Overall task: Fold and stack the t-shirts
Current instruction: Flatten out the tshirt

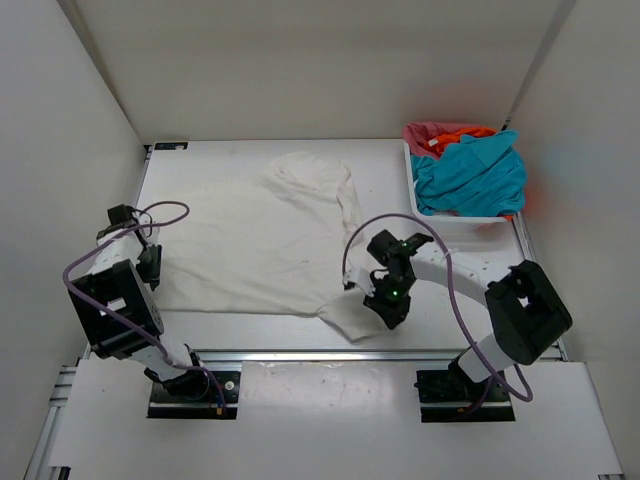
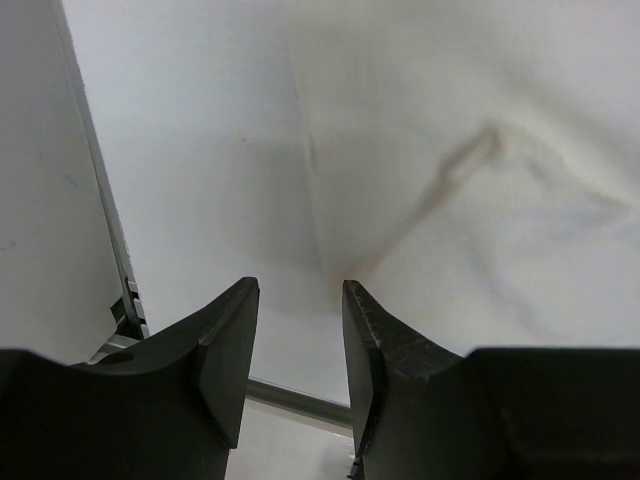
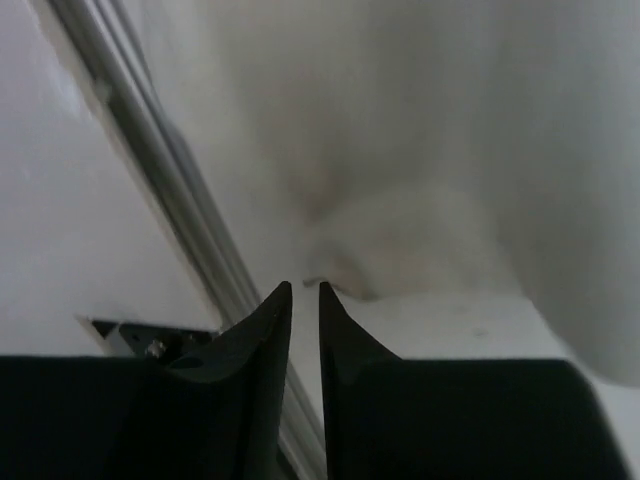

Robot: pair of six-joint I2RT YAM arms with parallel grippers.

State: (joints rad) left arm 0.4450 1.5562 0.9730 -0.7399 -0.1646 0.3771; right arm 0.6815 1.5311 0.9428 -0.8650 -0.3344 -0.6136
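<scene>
A white t-shirt (image 1: 250, 240) lies spread out over the middle of the table. Its near right corner (image 1: 355, 322) is bunched up just left of my right gripper (image 1: 383, 308). In the right wrist view the jaws of that gripper (image 3: 303, 287) stand a narrow slit apart with nothing in them, and the cloth's edge (image 3: 400, 250) lies just ahead. My left gripper (image 1: 150, 265) hovers at the shirt's left edge. It is open (image 2: 300, 285) and empty, with the white cloth (image 2: 480, 180) ahead and to the right. The teal-blue (image 1: 470, 175), orange (image 1: 465, 132) and pinkish-red (image 1: 430, 132) t-shirts are piled in the basket.
The white mesh basket (image 1: 460, 220) stands at the back right corner. A metal rail (image 1: 330, 355) runs along the table's near edge, close to both grippers. White walls close in the left, back and right sides.
</scene>
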